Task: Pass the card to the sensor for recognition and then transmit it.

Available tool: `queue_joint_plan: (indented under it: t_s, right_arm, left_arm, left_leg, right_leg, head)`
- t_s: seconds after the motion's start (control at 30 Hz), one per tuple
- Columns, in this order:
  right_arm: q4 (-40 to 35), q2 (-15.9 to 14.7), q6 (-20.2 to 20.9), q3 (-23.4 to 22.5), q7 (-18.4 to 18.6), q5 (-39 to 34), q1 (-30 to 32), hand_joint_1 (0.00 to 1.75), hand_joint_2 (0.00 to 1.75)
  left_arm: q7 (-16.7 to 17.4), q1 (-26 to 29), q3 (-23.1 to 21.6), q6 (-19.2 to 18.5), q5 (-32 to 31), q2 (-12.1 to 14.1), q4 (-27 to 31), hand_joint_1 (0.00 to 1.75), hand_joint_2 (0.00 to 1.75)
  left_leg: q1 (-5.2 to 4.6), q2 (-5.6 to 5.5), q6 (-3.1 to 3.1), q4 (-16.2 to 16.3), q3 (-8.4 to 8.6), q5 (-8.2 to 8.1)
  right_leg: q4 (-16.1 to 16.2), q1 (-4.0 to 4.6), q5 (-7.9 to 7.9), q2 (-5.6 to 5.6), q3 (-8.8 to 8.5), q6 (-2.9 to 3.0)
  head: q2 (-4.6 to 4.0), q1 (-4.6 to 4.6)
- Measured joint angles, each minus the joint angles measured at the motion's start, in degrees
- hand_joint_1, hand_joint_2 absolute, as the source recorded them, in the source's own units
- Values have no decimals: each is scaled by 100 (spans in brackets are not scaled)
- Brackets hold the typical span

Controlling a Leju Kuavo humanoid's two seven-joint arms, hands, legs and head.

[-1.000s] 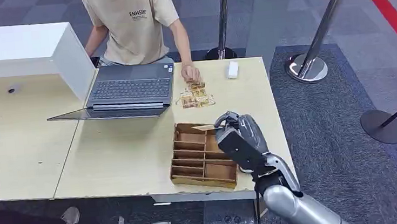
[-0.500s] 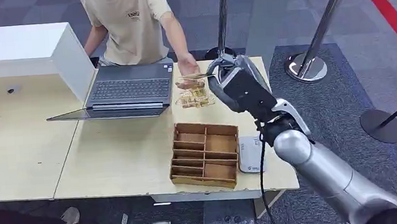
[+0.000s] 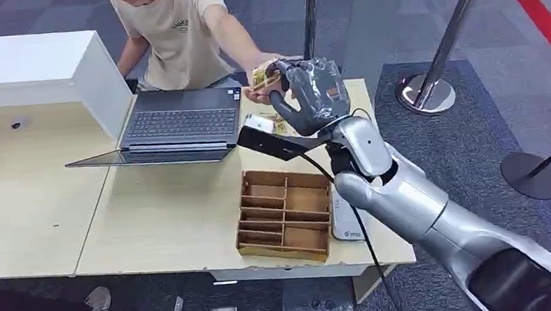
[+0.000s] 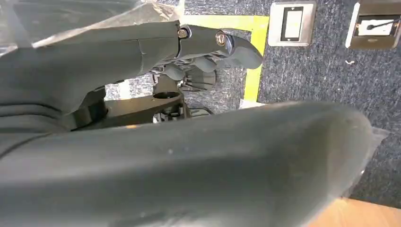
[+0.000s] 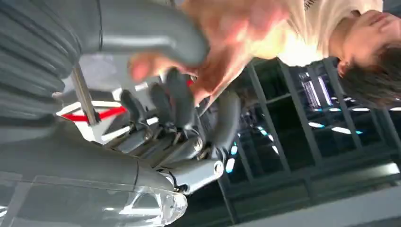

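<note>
One card [image 3: 263, 77] is pinched in the fingertips of the robot's right hand [image 3: 311, 92], raised above the far edge of the table [image 3: 165, 218], just to the right of the open laptop [image 3: 179, 125]. A person's hand [image 3: 259, 70] meets the card from the far side, its fingers touching it. In the right wrist view the right hand [image 5: 156, 118] has its fingers curled, with the person's hand [image 5: 222, 52] pressed close against them. Beside the laptop, more cards [image 3: 274, 125] lie flat on the table. Nearer than the laptop stands a brown compartment tray [image 3: 285, 215], and a white sensor [image 3: 344, 221] lies just beside the tray. The left hand [image 4: 208, 47] hangs over grey carpet, fingers loosely bent and holding nothing.
</note>
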State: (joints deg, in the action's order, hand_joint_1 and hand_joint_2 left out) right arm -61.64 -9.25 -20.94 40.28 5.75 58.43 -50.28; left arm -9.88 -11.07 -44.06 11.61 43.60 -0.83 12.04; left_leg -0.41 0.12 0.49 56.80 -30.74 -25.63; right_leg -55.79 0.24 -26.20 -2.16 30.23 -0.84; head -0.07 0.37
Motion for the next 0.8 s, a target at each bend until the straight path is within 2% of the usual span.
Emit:
queue_joint_plan:
  t_s: [0.17, 0.37, 0.57, 0.8]
  right_arm:
    - [392, 203, 266, 118, -50, -551, 6, 0, 0]
    - [308, 263, 216, 98, -48, -1236, 176, 0, 0]
    - [-386, 230, -37, -181, -74, -2200, 634, 0, 0]
    - [-1743, 223, -748, -689, -529, -3406, 1736, 0, 0]
  left_arm:
    - [9, 4, -13, 2, -57, -4, 0, 0, 0]
    - [-26, 52, -13, 22, -57, -2, -2, 0, 0]
    - [-138, 126, -13, 70, -20, 0, -4, 0, 0]
    - [-212, 213, -7, 107, 136, 44, -9, 0, 0]
  left_leg:
    - [0, 1, -2, 0, 1, 2]
    - [-1, 3, -2, 0, 3, 3]
    - [-1, 4, -2, 0, 3, 2]
    - [2, 2, -2, 0, 4, 1]
  right_leg:
    - [0, 0, 0, 1, 1, 0]
    - [1, -1, 0, 1, 2, 0]
    - [3, -1, 0, 1, 4, 0]
    - [4, 2, -3, 0, 2, 2]
  head:
    - [0, 0]
    - [0, 0]
    - [0, 0]
    - [0, 4]
